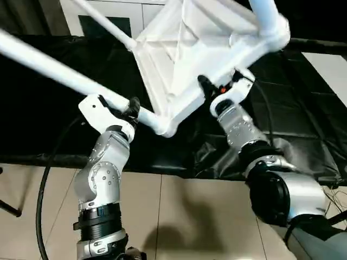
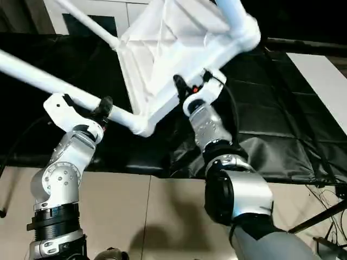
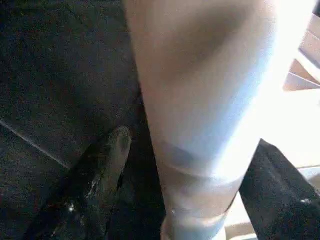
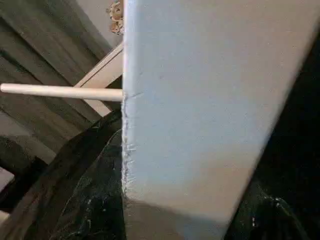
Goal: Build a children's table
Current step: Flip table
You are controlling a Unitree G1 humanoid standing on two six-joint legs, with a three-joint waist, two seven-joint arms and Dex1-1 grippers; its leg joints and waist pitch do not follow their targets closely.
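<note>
- White plastic tabletop (image 1: pixel 179 59) held tilted in the air above the black-draped bench (image 1: pixel 49 119), ribbed underside facing the camera.
- Three legs visible: one long leg (image 1: pixel 49 67) running from the tabletop's near-left corner socket (image 1: pixel 162 125) out and up to the left; a second (image 1: pixel 103 24) slanting off the far-left corner; a third (image 1: pixel 265 13) rising from the right corner socket (image 1: pixel 274 35).
- Fourth leg not in view; seating cannot be confirmed.
- Left gripper (image 1: pixel 130 108) just left of the near-left socket, fingers open around the long leg close to its thick end.
- Right gripper (image 1: pixel 209 86) at the tabletop's near edge, between the two sockets; fingers clamped on that rim.
- Long axis of the long leg lying left and upward from the socket, so any push home or twist would likely run along that line toward the tabletop.
- Left arm nearer the joint; right arm bracing.
- Open room left of and below the tabletop; cabinet (image 1: pixel 108 11) close behind it, so swinging legs backward risks a knock.
</note>
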